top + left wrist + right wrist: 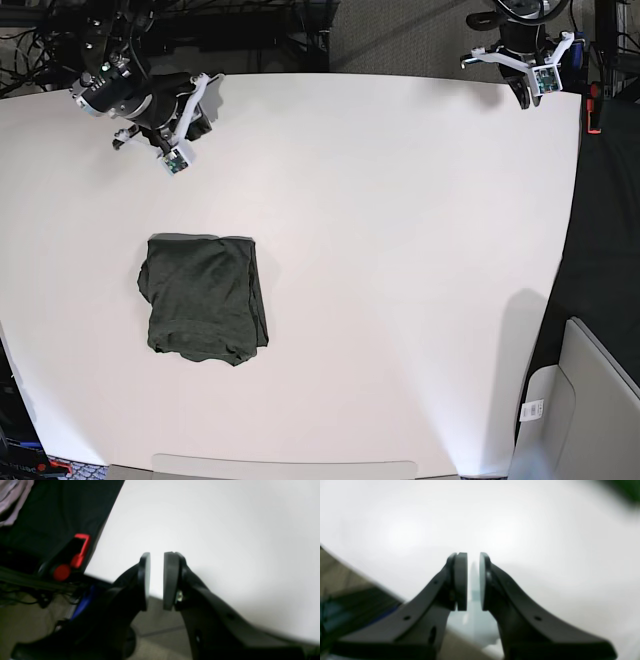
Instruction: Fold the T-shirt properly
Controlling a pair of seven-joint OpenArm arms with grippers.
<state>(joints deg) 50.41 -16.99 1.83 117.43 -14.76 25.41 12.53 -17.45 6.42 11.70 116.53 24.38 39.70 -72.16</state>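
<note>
The T-shirt lies folded into a compact dark olive-green rectangle on the white table, left of centre. My right gripper hangs over the far left corner, well away from the shirt. In its wrist view the right gripper is empty, its pads a narrow gap apart, with a blurred dark green patch in the top right corner. My left gripper is at the far right corner. In its wrist view the left gripper is also empty, pads slightly apart, over the table edge.
A black cloth hangs beside the table's right edge and also shows in the left wrist view. A red clamp sits by that corner. A pale grey bin stands at the bottom right. Cables lie behind the table.
</note>
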